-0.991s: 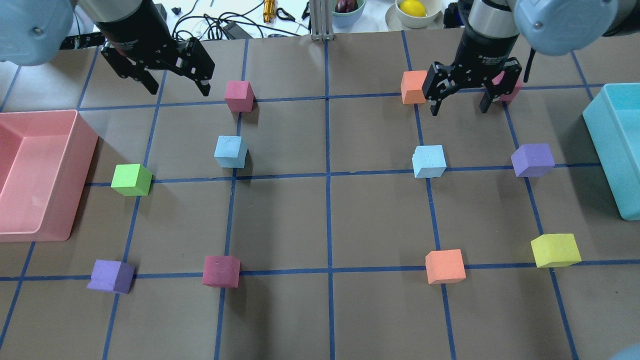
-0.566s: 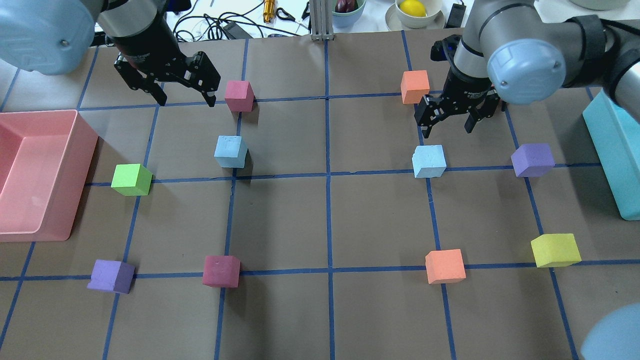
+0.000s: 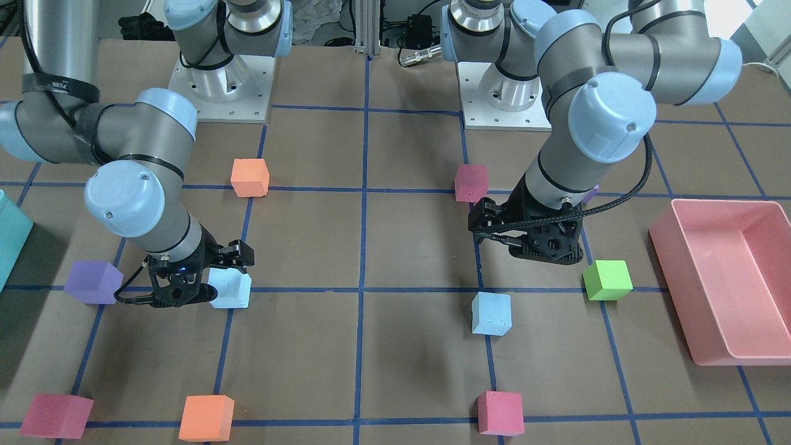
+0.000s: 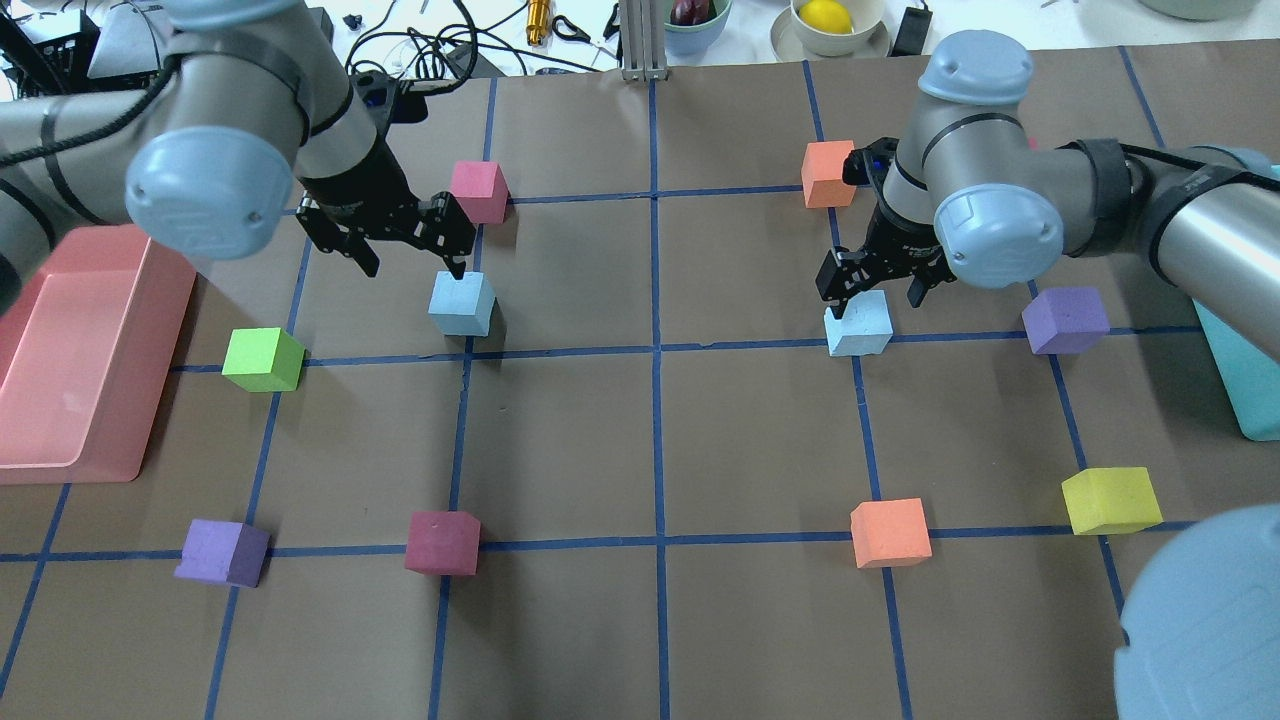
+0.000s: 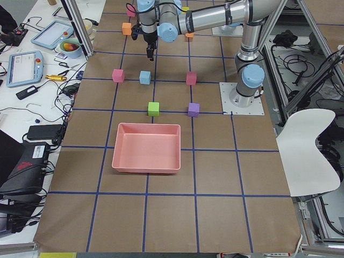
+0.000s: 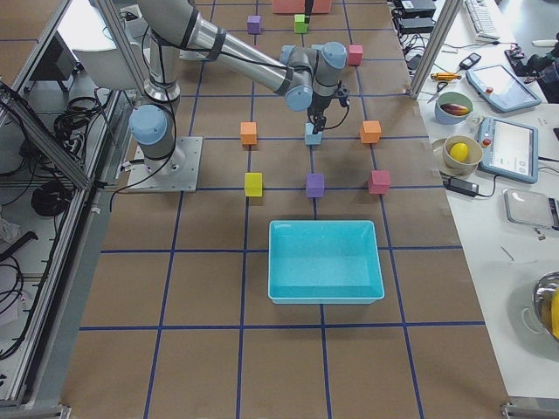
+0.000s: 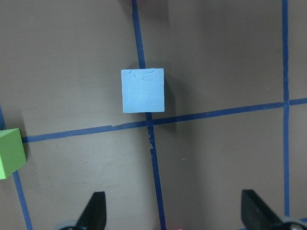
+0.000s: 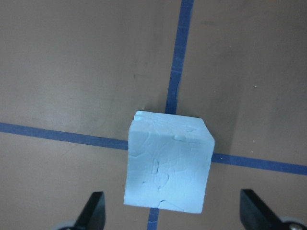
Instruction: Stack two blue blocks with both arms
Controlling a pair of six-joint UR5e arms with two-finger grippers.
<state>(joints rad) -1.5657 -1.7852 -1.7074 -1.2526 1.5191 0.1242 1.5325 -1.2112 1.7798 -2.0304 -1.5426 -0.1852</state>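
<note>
Two pale blue blocks sit apart on the brown table. The left blue block (image 4: 461, 303) lies just in front of my left gripper (image 4: 413, 262), which is open and hovers above and behind it. In the left wrist view the block (image 7: 143, 90) is well ahead of the open fingers (image 7: 93, 213). The right blue block (image 4: 859, 323) sits right under my right gripper (image 4: 877, 298), which is open and low. In the right wrist view this block (image 8: 168, 165) lies between the fingers (image 8: 92, 211), not gripped. The front view shows both blocks (image 3: 492, 313) (image 3: 232, 290).
A pink tray (image 4: 70, 350) stands at the left edge and a teal box (image 4: 1235, 300) at the right edge. Other cubes are scattered: green (image 4: 262, 359), crimson (image 4: 478, 191), orange (image 4: 828, 173), purple (image 4: 1065, 319), yellow (image 4: 1110, 499), orange (image 4: 889, 532).
Both grippers have moved from the far side of the table toward their blue blocks and come lower. Both have stayed open. No block has moved.
</note>
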